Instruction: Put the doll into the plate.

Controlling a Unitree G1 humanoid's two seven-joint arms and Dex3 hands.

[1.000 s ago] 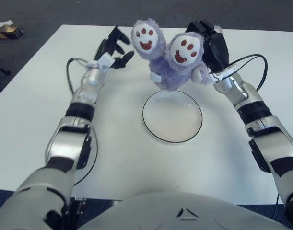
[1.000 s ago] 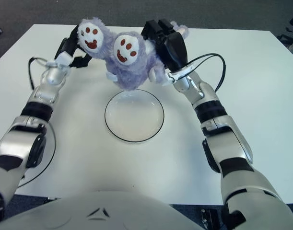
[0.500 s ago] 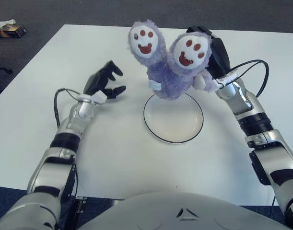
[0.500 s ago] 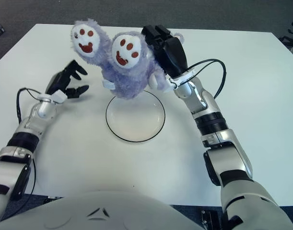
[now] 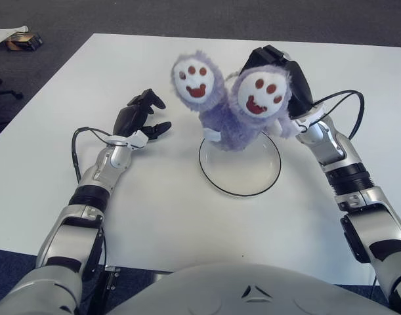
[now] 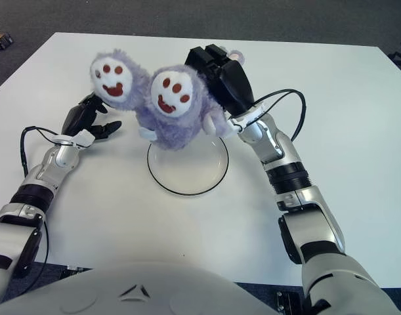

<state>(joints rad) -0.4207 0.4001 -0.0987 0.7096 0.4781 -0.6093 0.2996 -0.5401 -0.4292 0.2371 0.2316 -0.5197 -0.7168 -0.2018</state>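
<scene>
Compared with one second ago: left hand [image 5: 140, 117] drawn back from the doll [image 5: 233, 108], now lower and well to the doll's left, over bare table [image 5: 167, 216]. Compared with half a second ago: same hand only slightly shifted, fingers loosely spread, nothing held. Doll lowered over the same span, bottom edge now overlapping the far rim of the plate [image 5: 240, 166] in both eye views.

Right hand [image 5: 279, 72]: behind and to the right of the doll, black fingers closed on the purple plush body. Doll held clear of the table, tilted, two round white soles with brown paw prints facing the camera. Left sole out toward the left hand's side, right sole directly in front of the right hand's palm. Contact between doll and plate: cannot tell; doll appears above the far rim rather than resting inside.

Plate: round, clear or pale with dark rim, lying flat on the white table, just below and in front of the right hand, well to the right of the left hand. Contents: visible inner surface bare; far portion hidden by the doll.

Cables looped at both wrists. Small dark object [image 5: 24, 42] on the floor beyond the table's far left corner, well away from the left hand; identity not readable.
</scene>
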